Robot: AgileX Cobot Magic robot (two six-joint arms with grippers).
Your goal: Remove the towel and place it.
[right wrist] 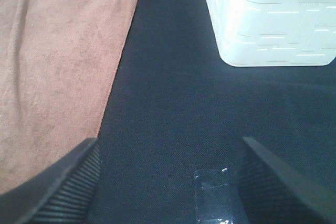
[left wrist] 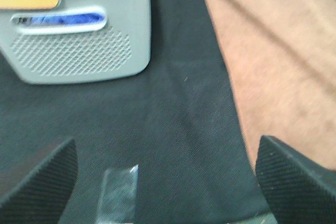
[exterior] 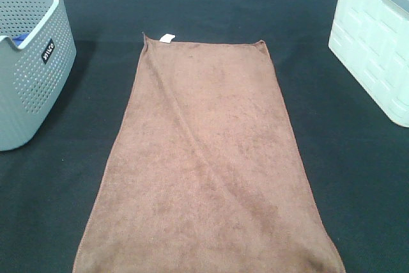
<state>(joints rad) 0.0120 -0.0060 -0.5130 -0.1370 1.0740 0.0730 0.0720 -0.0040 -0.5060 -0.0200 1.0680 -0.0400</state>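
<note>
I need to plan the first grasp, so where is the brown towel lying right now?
In the exterior high view the towel lies spread flat on the dark table, centred between the grey basket on the left and the white bin on the right.

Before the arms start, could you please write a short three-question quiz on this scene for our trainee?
1. True or false: the brown towel lies flat and spread on the black table.
2. Which container shows blue cloth inside? A) the grey perforated basket B) the white bin
3. Fill in: the towel's small white tag sits at its far ____ corner in the high view.

Key: 1 true; 2 A; 3 left. Both the left gripper and the right gripper are open and empty.
</note>
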